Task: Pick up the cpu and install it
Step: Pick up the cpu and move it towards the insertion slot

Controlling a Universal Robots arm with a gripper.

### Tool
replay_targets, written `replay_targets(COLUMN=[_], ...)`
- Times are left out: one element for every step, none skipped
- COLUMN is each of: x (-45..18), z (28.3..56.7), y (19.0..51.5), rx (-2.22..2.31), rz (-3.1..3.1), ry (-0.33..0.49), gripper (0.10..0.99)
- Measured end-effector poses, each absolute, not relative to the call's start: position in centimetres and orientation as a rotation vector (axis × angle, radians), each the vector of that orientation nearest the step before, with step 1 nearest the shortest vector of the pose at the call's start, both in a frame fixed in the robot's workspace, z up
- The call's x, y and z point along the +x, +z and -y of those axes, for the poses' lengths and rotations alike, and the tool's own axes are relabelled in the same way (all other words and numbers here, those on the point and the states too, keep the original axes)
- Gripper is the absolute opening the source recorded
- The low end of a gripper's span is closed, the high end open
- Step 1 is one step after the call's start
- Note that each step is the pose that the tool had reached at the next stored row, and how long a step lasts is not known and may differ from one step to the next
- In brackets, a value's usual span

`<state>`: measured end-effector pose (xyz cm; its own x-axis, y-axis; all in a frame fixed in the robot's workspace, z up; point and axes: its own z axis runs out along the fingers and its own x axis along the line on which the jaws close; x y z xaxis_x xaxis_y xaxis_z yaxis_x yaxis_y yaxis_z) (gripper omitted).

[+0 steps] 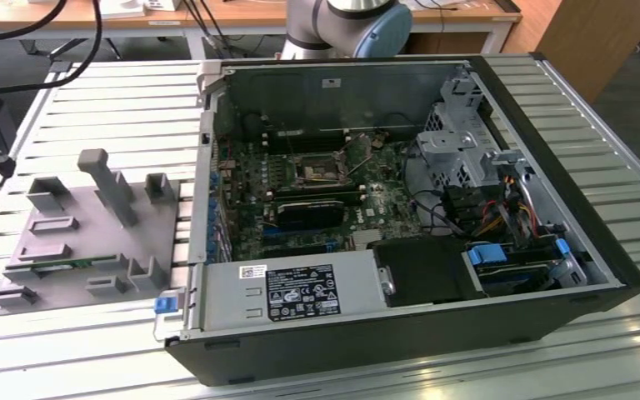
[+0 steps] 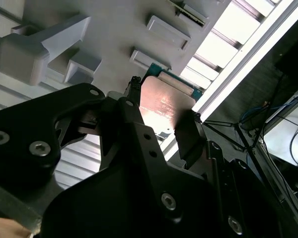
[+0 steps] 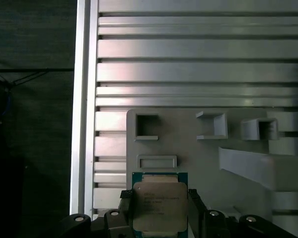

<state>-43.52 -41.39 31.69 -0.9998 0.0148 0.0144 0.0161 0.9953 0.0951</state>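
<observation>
Pick-up seems done; the hand (image 3: 161,197) clamps the cpu (image 3: 159,207) over the grey fixture (image 3: 208,153); installing demands squaring it to the socket (image 1: 320,172).

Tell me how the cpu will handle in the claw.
Probably stiff: the cpu looks like a flat, metal-topped plate. Its smooth lid may be slippery, so the claw, pinching only its thin edges, could let it slip. Likely light, being so thin.

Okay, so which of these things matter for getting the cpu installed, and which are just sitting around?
Job: cpu, held in the gripper; cpu socket on the motherboard; open computer case.
Lying about: grey parts holder, power supply, drive cage, cables.
</observation>
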Motion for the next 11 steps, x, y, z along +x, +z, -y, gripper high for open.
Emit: replay_targets(x=[-43.5,-43.5,-43.5,-43.5,-43.5,-43.5,-43.5,-43.5,-43.5,-43.5,-43.5], z=[41.4,41.4,41.4,41.4,41.4,41.4,41.4,41.4,41.4,41.4,41.4], y=[31.8,31.9,32.0,32.2,32.4,32.6,32.8,33.0,33.3,33.7,34.1], rx=[-0.024,-0.024,-0.024,-0.024,-0.024,-0.024,-0.024,-0.024,-0.024,-0.024,-0.024], rz=[3.124,3.124,3.124,3.124,3.124,3.124,3.124,3.124,3.124,3.124,3.124], ry=[-0.149,-0.149,-0.149,-0.149,-0.149,-0.149,-0.149,-0.149,-0.149,-0.149,-0.149], gripper=[0.525,0.525,0.525,0.525,0.525,0.525,0.525,0.525,0.525,0.525,0.525])
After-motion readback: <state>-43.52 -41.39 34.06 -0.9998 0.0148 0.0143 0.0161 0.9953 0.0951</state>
